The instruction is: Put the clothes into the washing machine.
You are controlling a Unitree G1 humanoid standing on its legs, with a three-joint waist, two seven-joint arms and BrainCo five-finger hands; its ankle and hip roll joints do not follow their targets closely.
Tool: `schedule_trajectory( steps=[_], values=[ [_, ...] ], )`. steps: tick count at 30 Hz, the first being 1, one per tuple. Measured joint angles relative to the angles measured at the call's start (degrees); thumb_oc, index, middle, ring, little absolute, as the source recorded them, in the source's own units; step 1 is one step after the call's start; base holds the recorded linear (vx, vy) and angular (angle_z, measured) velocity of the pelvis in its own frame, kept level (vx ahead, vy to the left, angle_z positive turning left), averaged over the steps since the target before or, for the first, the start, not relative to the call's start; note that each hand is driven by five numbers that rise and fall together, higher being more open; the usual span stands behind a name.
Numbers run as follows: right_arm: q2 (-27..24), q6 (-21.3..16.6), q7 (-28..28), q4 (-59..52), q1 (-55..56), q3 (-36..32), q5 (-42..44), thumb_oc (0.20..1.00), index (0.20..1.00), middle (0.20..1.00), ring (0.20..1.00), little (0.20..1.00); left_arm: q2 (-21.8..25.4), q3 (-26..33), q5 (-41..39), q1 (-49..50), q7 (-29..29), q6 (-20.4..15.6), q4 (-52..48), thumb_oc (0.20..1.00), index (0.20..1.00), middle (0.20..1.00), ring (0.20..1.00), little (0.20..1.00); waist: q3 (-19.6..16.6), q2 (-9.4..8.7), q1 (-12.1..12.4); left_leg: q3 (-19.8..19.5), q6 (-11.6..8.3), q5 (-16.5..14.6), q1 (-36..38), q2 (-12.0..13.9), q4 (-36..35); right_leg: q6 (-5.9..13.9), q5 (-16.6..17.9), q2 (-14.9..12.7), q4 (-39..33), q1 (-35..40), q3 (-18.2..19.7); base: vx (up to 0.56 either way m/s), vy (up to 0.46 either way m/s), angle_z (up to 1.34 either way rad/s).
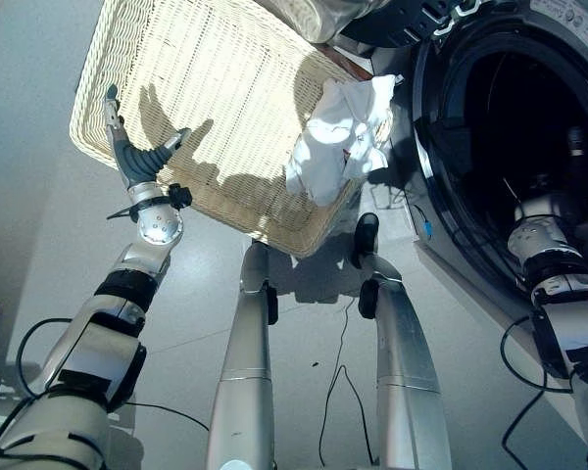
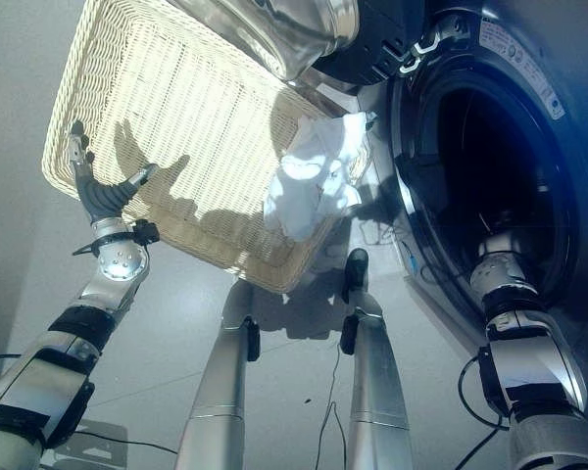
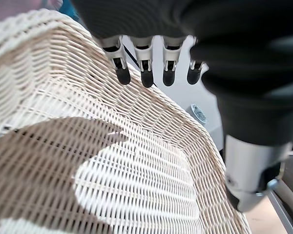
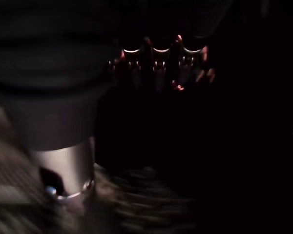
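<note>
A white garment (image 1: 338, 137) lies bunched over the right rim of a cream wicker basket (image 1: 206, 88), next to the washing machine's open drum (image 1: 510, 127). My left hand (image 1: 132, 155) is at the basket's left rim, open, its straight fingers (image 3: 145, 73) held just over the weave and touching no cloth. My right arm (image 1: 554, 279) reaches into the dark drum. In the right wrist view its hand (image 4: 156, 58) shows faintly in the dark with a reddish glint by the fingers; whether anything is in it cannot be made out.
The washer's round glass door (image 2: 294, 34) hangs open above the basket's far right corner. The basket stands on the grey floor (image 1: 39, 225), hard against the machine's front.
</note>
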Motion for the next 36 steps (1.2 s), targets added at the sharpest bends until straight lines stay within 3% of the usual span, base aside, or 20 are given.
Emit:
schedule_trajectory(
  steps=[3,11,15,24,28,36],
  values=[
    [-0.49,6.05,-3.15,3.36,-2.42,2.18,-7.36,1.000,1.000,1.000,1.000,1.000,-0.15,-2.75,0.06,-1.90,0.04,0.43,0.07,1.000,1.000,1.000,1.000,1.000,0.00,0.01,0.07,-0.84,-0.12,0.09,-0.48,0.00,-0.24,-0.11,0.09,0.00,0.10,-0.37,-0.68,0.00,-0.029,0.04],
    [-3.72,15.71,-12.70,-0.20,-5.06,6.62,-28.02,1.000,1.000,1.000,1.000,1.000,-0.25,-3.80,0.09,-3.35,0.31,1.03,0.30,1.000,1.000,1.000,1.000,1.000,-0.02,0.06,0.10,-1.64,-0.17,0.85,-1.73,-0.81,-0.97,-0.13,0.03,-0.53,0.18,-1.79,-0.78,-0.01,0.008,0.03],
    [-4.37,19.44,-17.66,-3.91,-6.80,8.56,-33.03,1.000,1.000,1.000,1.000,1.000,-0.28,-3.77,0.10,-4.34,1.16,1.03,0.31,1.000,1.000,1.000,1.000,1.000,-0.03,0.08,0.11,-1.64,-0.18,0.86,-1.73,-0.86,-1.27,-0.05,-0.36,-0.60,0.41,-2.05,-0.75,0.00,0.008,0.01],
    [-4.44,19.16,-25.39,-15.19,-6.03,8.84,-41.24,1.000,1.000,1.000,1.000,1.000,-0.65,-3.67,0.24,-4.01,1.97,1.02,0.15,1.000,1.000,1.000,1.000,1.000,-0.04,0.10,0.03,-1.60,-0.35,0.73,-1.73,-0.83,-1.73,-0.15,-1.20,-0.63,1.09,-2.56,-0.76,0.00,0.000,0.00],
    [-4.39,16.59,-27.84,-20.08,-3.32,8.61,-44.40,1.000,1.000,1.000,1.000,1.000,-0.75,-3.59,1.27,-3.93,2.27,1.05,0.11,1.000,1.000,1.000,1.000,1.000,-0.04,0.10,-0.15,-1.60,-0.45,0.64,-1.73,-0.83,-1.83,-0.15,-1.47,-0.63,1.14,-2.62,-0.76,0.00,0.000,0.00],
    [-1.03,11.73,-23.82,-29.46,3.15,8.55,-49.48,1.000,1.000,1.000,1.000,1.000,-1.76,-1.37,1.81,-3.06,2.50,2.32,0.09,1.000,1.000,1.000,1.000,1.000,-0.04,0.10,-1.43,-1.50,-0.72,0.42,-1.78,-0.81,-1.92,-0.38,-2.19,-0.65,2.22,-3.40,-0.57,0.00,0.000,0.00]
  ],
)
